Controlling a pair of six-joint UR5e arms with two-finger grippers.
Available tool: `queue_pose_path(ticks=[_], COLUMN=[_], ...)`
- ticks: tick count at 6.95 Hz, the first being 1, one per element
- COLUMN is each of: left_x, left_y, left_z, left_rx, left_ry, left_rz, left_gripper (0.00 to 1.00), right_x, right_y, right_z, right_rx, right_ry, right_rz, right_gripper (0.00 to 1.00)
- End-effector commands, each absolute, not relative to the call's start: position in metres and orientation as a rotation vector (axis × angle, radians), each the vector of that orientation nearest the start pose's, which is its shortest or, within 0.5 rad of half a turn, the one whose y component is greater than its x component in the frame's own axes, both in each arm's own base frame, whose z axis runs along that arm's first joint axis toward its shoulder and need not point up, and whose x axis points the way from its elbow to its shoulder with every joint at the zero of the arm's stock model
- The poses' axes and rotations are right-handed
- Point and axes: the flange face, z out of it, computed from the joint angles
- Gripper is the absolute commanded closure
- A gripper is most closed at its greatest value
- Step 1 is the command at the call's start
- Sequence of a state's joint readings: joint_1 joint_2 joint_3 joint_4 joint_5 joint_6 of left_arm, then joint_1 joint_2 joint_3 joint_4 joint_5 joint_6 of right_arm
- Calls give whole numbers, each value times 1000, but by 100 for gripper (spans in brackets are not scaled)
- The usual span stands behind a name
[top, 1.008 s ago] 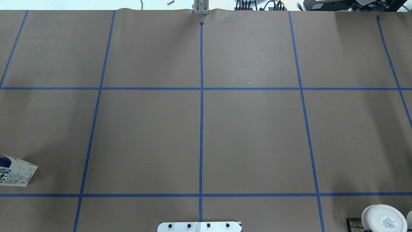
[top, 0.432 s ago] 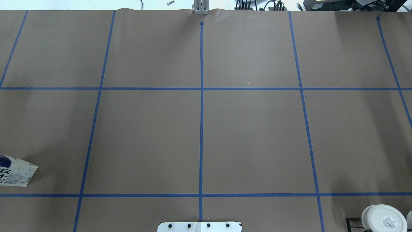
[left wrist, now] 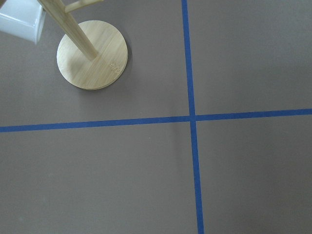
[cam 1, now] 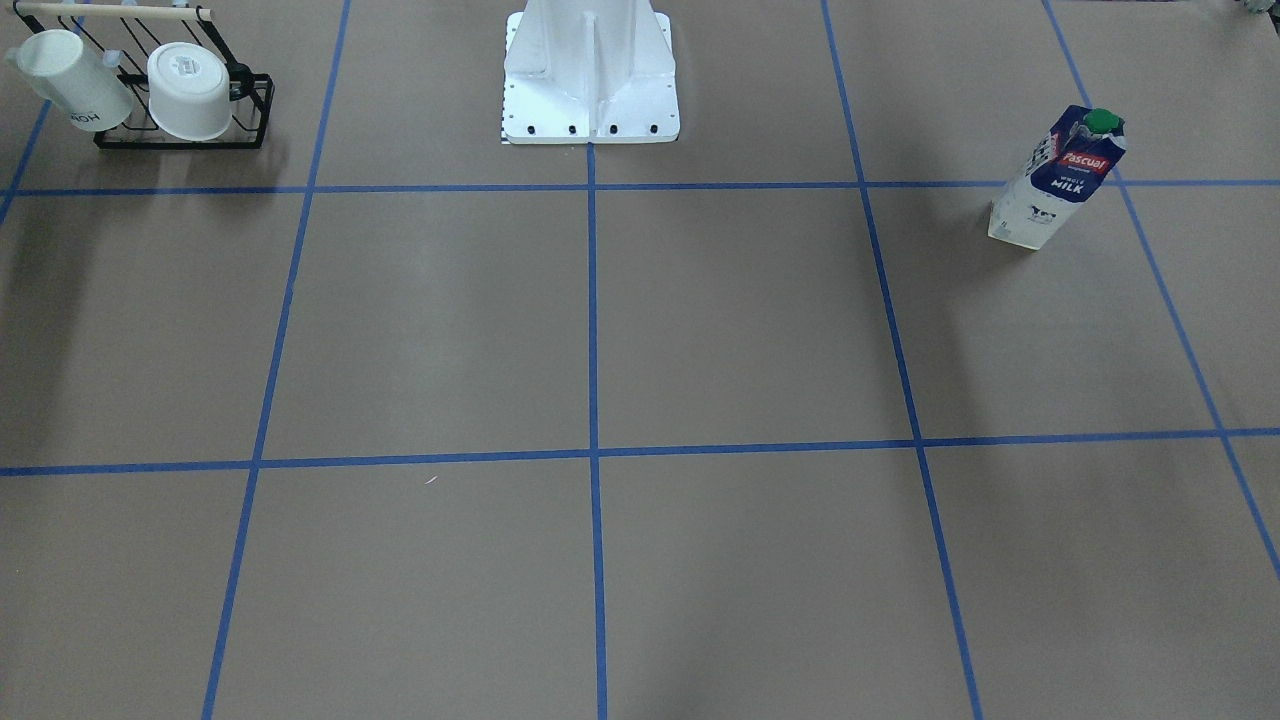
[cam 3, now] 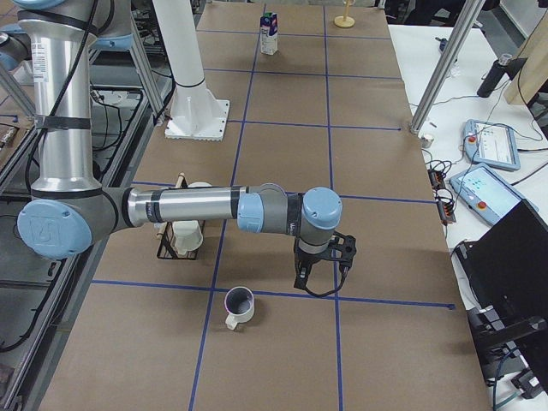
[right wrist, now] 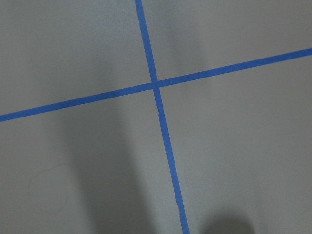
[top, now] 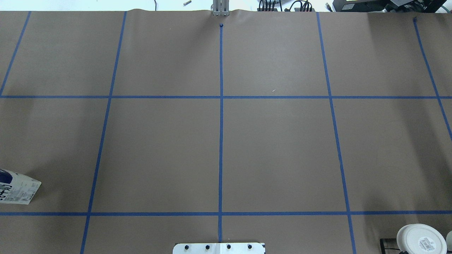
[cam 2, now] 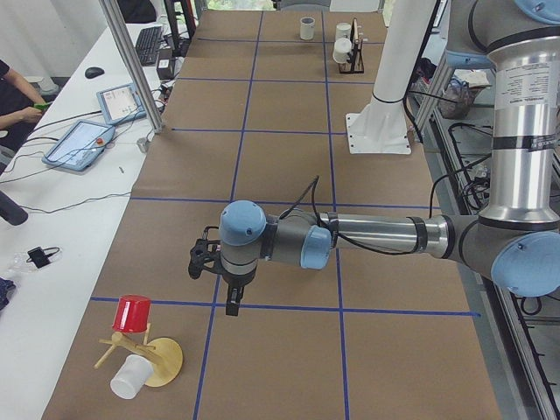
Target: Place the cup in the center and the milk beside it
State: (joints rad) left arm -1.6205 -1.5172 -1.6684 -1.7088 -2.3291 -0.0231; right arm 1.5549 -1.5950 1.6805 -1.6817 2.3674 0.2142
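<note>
cup (cam 3: 240,306): light, rigid, breakable; grip rim at 12 o'clock, opposite handle | milk (cam 1: 1058,180): squashable; grip mid-body | left pincer (cam 2: 231,302): open or closed, cannot tell | right pincer (cam 3: 321,282): open

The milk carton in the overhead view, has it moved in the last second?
No. The milk carton keeps its place, its corner just short of the same blue tape line.

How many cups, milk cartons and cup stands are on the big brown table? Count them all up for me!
Cups: 5 (loose white mug, lettered mug, labelled cup, red cup, white cup)
Milk carton: 1
Cup stands: 2 (black wire rack, wooden tree)
Total: 8
</note>
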Motion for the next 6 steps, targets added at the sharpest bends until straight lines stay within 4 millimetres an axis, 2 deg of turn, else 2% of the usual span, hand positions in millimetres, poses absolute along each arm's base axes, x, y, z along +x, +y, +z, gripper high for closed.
queue_pose_path(ticks=[1,2,3,4,6], left_x=[-78,-77,-77,-77,-77], left_y=[-486,-486,-485,-483,-483], left_z=[626,623,619,622,620], left_rx=[160,158,175,181,184], left_ry=[756,760,761,761,763], left_rz=[-1,-13,-4,-4,-3], left_gripper=[2,2,2,2,2], right_x=[55,56,58,57,57], right_y=[-467,-452,-419,-393,-368], right_z=[654,668,703,717,743], right_rx=[-123,-71,-70,-68,-72], right_ry=[-792,-777,-766,-780,-791], right_rz=[195,139,78,22,-102], right_gripper=[0,0,0,0,0])
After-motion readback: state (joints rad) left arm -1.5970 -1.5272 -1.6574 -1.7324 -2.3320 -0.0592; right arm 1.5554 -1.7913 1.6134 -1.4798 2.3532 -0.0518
